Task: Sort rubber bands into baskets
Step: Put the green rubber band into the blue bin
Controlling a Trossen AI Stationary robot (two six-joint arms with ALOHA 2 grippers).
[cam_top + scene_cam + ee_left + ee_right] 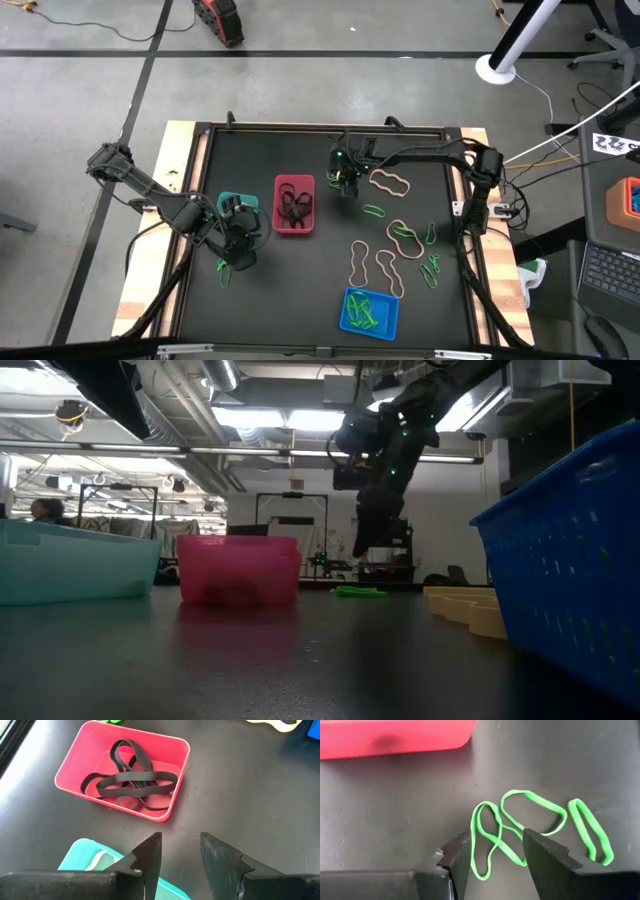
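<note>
- Your right gripper (492,851) hangs open and empty above a twisted green rubber band (492,837) beside the red basket (395,737), ready to pinch it.
- Your left gripper (180,852) waits open, holding nothing, over the teal basket (87,855).
- Black bands (132,782) already lie in the red one; green go in the blue basket (369,312).

Both arms are presenting as dark, near-black jointed assemblies of slim tubular links and chunkier joint housings, with black cables running alongside the left arm (150,190) and the right arm (440,153). Small green indicator lights are glowing on the right arm's wrist housing (385,440). The matte black, wedge-shaped fingers of the left gripper (181,862) and the right gripper (495,862) are tapering to angular tips and showing slightly textured, scuffed faces, each pair mounted on a flat black crossbar.
</note>
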